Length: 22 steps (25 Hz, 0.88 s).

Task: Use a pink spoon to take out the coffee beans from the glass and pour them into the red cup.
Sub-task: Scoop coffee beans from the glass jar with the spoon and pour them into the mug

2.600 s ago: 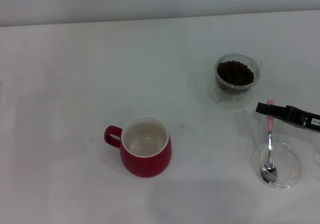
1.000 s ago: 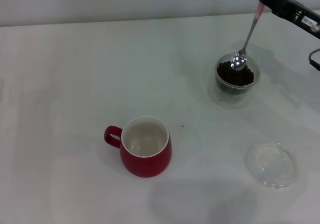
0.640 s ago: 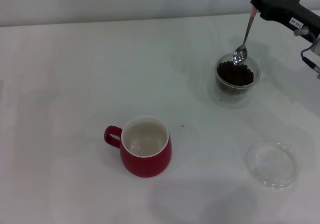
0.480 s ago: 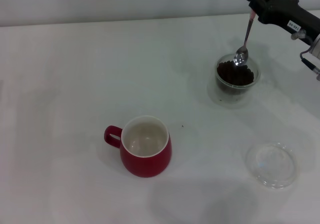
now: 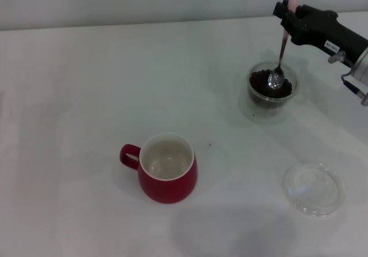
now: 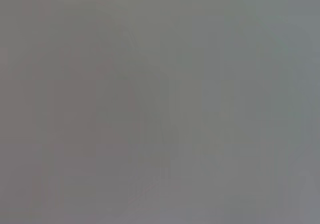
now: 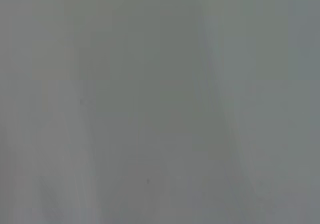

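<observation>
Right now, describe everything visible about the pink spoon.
The pink spoon has a pale pink handle and a shiny metal neck and bowl. The right gripper holds it by the handle, which shows just above the black fingers. It hangs steeply, bowl down, with the bowl inside the glass, at the coffee beans.

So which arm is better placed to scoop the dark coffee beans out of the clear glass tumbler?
The right. The right gripper already holds the pink-handled metal spoon by its handle, with the bowl down on the dark coffee beans in the clear glass tumbler. The left arm is not in view.
</observation>
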{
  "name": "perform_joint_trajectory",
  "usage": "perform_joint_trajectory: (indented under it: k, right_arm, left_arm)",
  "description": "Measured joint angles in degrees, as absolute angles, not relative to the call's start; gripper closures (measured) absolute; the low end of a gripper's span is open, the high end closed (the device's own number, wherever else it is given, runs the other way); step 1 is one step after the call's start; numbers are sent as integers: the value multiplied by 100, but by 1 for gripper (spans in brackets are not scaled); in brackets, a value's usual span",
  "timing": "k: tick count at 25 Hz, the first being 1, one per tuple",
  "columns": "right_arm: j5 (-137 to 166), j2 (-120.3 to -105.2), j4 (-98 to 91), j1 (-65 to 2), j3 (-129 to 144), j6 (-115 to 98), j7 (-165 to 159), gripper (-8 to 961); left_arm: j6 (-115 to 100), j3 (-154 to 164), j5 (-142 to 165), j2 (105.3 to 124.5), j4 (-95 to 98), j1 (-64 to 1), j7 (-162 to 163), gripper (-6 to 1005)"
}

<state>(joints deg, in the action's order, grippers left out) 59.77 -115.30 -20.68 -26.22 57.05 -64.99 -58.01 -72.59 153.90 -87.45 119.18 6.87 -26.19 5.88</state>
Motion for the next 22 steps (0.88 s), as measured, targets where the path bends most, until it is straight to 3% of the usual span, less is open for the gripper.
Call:
perform_joint_trajectory:
  k: [22]
  right_arm:
    - [5697,-11543,-1635,-2726,5706,-6031,-6641,804]
  left_arm:
    - [-7164,15390,-8745,11918,658,-2671,589,199]
